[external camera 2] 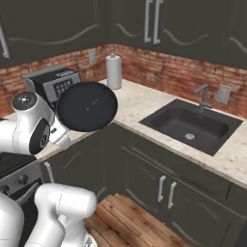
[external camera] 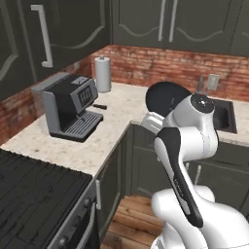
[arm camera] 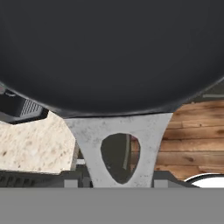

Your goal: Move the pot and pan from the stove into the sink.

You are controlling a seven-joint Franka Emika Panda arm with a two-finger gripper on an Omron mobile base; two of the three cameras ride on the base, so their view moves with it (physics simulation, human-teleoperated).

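Carrying the pan point(external camera 2: 87, 106) by its pale handle point(arm camera: 119, 144), fingers clamped on it, tilted on edge, clear of the bench point(external camera 2: 144, 103), bound for the sink point(external camera 2: 193, 125).

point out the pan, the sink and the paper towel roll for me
pan point(external camera 2: 87, 106), right base view, middle of its round black body
sink point(external camera 2: 179, 120), right base view, bare basin floor
paper towel roll point(external camera: 102, 74), left base view, its side

The white Franka arm with dark joints point(external camera: 187, 160) rises from its base, elbow bent high and forearm reaching forward. Its two-finger gripper point(arm camera: 117, 183) is closed on the pale handle of a shallow round black frying pan point(external camera 2: 87, 106), holding it raised and tilted on edge.
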